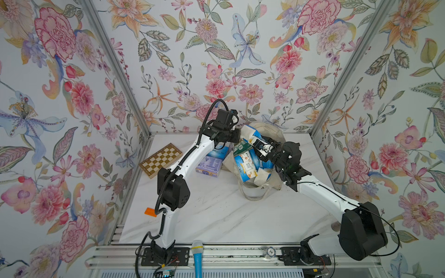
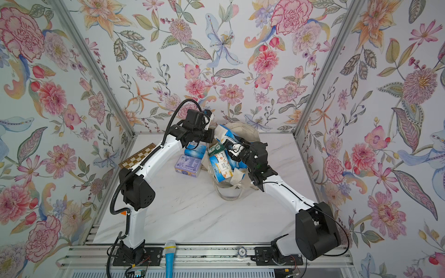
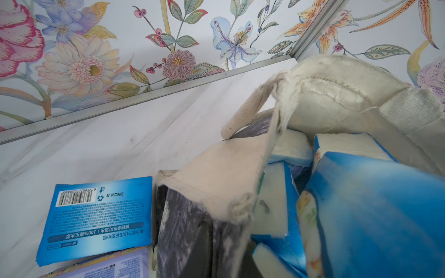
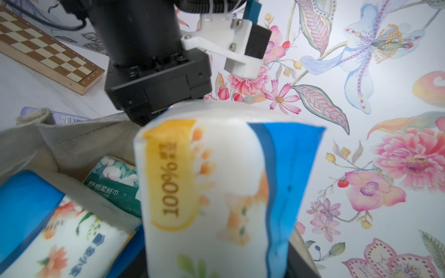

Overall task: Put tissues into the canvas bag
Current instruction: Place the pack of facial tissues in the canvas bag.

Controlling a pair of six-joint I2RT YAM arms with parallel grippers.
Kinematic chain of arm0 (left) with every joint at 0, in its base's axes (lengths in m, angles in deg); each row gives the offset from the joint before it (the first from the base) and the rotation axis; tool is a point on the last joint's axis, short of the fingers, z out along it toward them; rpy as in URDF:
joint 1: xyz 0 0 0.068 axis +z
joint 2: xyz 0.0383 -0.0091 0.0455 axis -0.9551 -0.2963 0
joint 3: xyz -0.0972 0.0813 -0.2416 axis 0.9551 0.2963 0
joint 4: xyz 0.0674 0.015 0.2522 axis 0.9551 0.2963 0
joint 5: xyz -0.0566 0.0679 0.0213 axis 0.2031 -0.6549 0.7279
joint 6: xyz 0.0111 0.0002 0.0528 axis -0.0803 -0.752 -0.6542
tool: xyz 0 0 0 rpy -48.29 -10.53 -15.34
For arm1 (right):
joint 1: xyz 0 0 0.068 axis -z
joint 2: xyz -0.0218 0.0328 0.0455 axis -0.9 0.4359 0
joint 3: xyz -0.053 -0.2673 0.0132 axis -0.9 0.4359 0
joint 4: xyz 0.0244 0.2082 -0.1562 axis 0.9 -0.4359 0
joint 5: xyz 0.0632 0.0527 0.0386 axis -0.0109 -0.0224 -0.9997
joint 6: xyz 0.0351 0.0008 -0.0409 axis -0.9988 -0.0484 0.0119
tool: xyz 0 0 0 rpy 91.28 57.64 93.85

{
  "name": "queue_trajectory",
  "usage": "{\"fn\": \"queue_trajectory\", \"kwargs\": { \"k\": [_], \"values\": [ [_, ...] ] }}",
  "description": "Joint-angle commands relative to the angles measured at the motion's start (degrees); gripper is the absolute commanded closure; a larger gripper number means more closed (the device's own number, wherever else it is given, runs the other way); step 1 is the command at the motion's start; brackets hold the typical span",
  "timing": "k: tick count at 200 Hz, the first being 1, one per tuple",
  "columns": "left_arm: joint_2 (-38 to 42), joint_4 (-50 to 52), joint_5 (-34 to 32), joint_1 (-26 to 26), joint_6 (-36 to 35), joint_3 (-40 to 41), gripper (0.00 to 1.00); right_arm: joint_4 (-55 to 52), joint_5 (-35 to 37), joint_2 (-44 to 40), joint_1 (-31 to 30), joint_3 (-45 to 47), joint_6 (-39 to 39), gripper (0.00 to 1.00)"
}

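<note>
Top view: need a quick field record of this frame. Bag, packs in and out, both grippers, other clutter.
bag: canvas bag slumped on table, mouth open, several tissue packs inside, exact count unclear
left gripper: shut, apparently pinching the bag's rim
right gripper: holds cat-printed pack over the bag's mouth
packs outside: blue pack, lavender pack, both on the table beside the bag
other: chessboard on the left arm's side
task state: unfinished
</note>
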Motion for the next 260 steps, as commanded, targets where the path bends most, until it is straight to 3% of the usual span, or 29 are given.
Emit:
{"fn": "queue_trajectory", "kwargs": {
  "k": [1, 29, 55, 92, 162, 228, 260],
  "values": [
    [1.6, -1.0, 0.3, 1.1, 0.6, 0.7, 0.86, 2.3, -3.8, 0.5, 0.4, 0.8, 2.4, 0.45],
    [1.6, -0.9, 0.2, 1.6, 0.7, 0.7, 0.86, -3.1, -8.2, -0.2, 1.3, 1.3, 4.2, 0.45],
    [1.7, -0.8, 0.4, 2.1, 0.7, 0.6, 0.86, -14.8, -9.1, 0.1, 1.9, -1.5, 11.1, 0.44],
    [1.5, -0.9, 0.5, 2.3, 0.9, -0.1, 0.85, -22.5, -5.2, 1.9, 2.0, -5.0, 20.3, 0.44],
    [1.0, 0.0, 0.3, 2.5, 0.8, -1.8, 0.85, -26.4, 6.0, 7.8, 0.8, -10.0, 35.3, 0.44],
    [0.7, 0.1, 1.0, 2.4, 0.9, -2.1, 0.85, -31.2, 6.0, 16.5, -2.1, -17.6, 39.1, 0.44],
    [0.4, 0.8, 1.0, 2.5, 0.6, -3.0, 0.85, -30.5, 5.9, 17.5, -2.9, -18.9, 36.5, 0.39]
  ]
}}
